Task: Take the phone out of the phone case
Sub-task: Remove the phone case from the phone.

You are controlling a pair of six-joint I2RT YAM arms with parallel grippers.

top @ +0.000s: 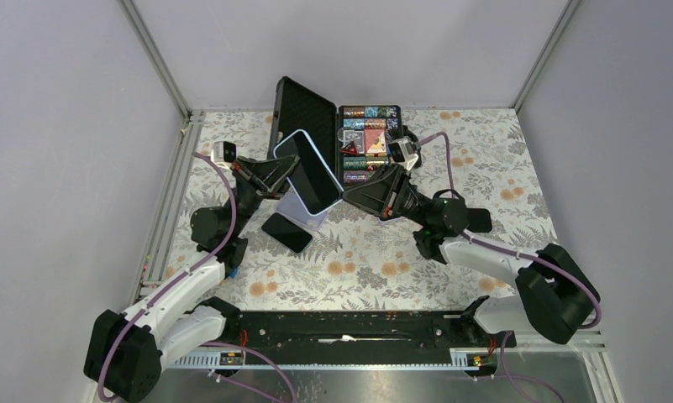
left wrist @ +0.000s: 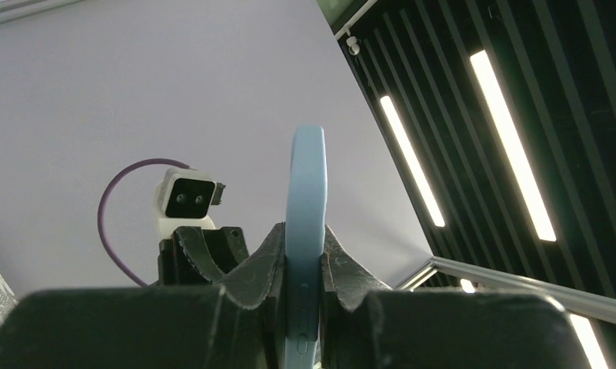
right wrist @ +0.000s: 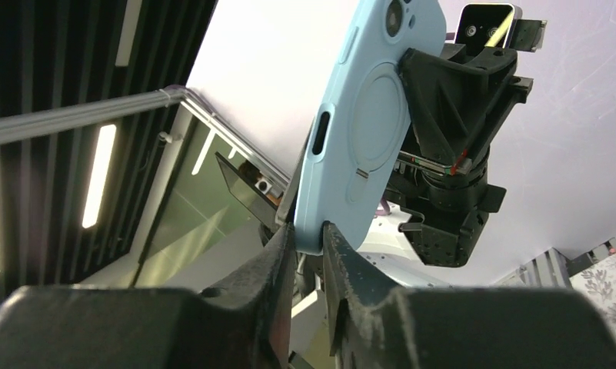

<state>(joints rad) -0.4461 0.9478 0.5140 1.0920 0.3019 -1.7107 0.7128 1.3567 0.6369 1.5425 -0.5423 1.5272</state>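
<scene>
The left tool (left wrist: 305,247) is clenched on a long edge of the light-blue phone case (right wrist: 366,131), one pad on the front and one on the back, so the case stands edge-on between them in the left wrist view. The right tool (right wrist: 308,240) is easing open, on the case's lower corner, with the back of the case and its camera cut-out facing that wrist camera. Working from two sides makes sense: one arm can anchor the shell while the other peels or pushes. The phone (top: 314,175) sits inside the case, its dark screen tilted up toward the top camera with the blue rim showing round it, so I judge the extraction not yet begun. The pair is held above the floral worktop (top: 484,168), which leaves the rim room to flex. Beneath it lie a lavender flat item (top: 299,210) and a separate dark slab (top: 286,232). Behind them stands an open black box (top: 303,113). The risk, as I see it, is the phone springing free and dropping
</scene>
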